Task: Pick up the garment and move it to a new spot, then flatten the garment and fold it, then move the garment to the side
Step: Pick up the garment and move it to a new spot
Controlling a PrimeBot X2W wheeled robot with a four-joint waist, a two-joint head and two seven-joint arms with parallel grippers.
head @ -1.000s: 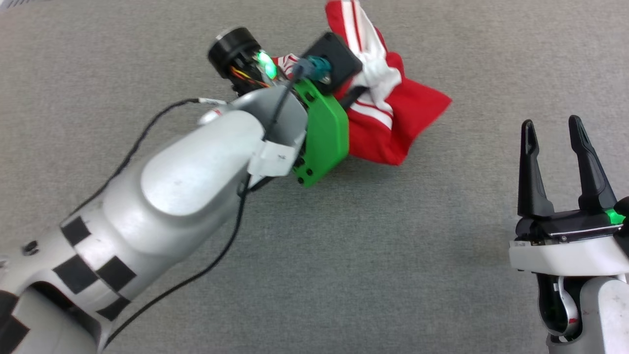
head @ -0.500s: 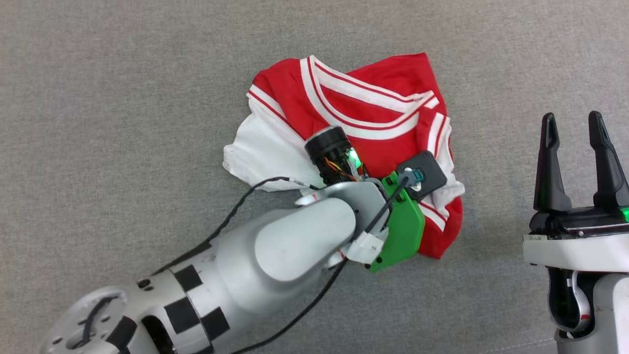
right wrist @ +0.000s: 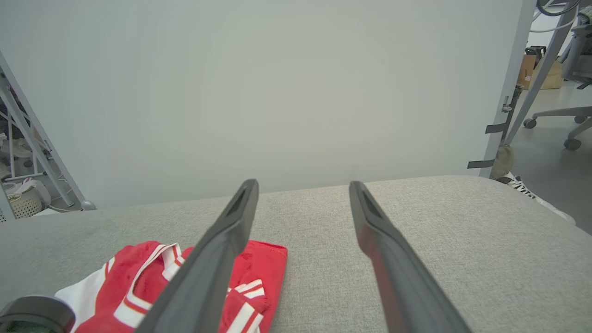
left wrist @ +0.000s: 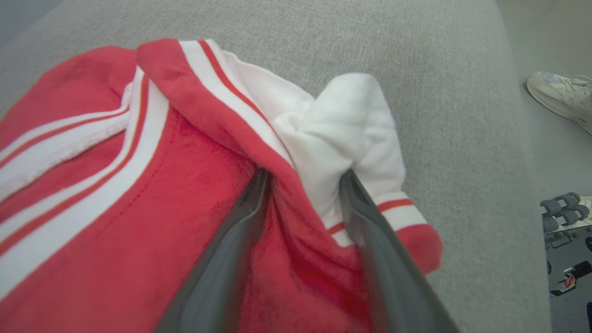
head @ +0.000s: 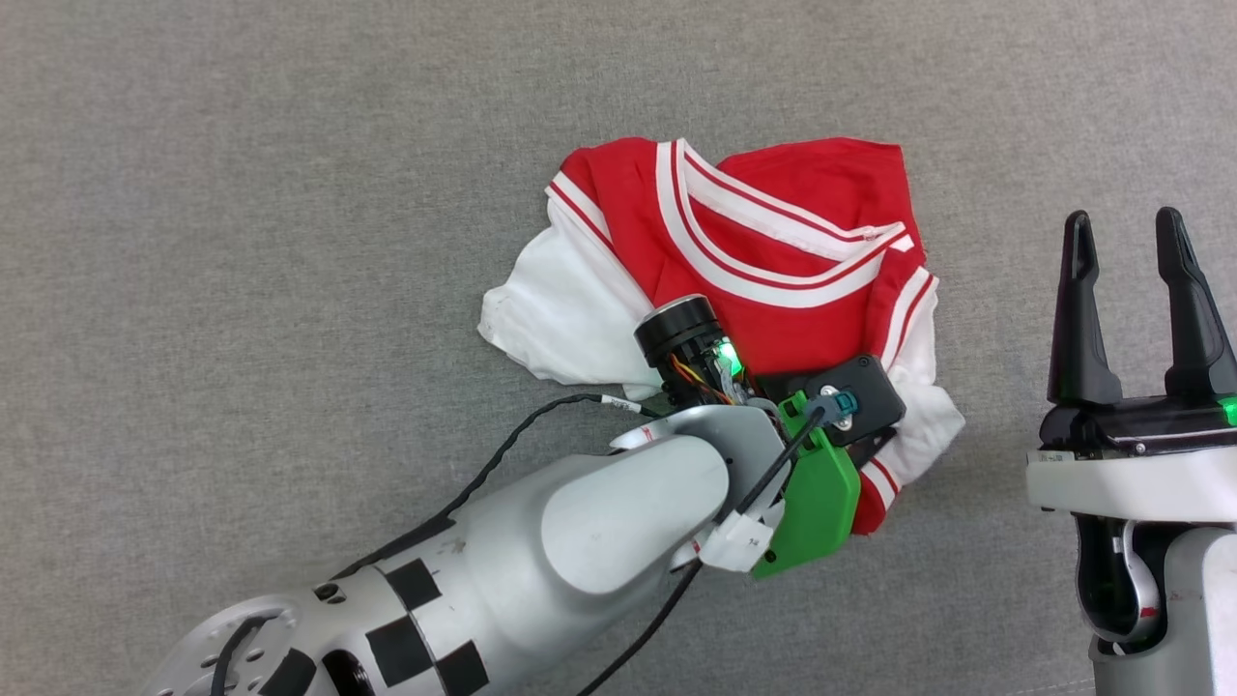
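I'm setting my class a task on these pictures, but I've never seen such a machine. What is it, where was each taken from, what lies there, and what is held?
It is a two-armed robot. One picture looks down from its head; the other two look along each wrist's two dark fingers. A red and white garment lies crumpled on a grey cloth surface. The left gripper is down on it, fingers apart with a fold between them; whether it grips, I cannot tell. The right gripper is open and empty, apart from the garment.
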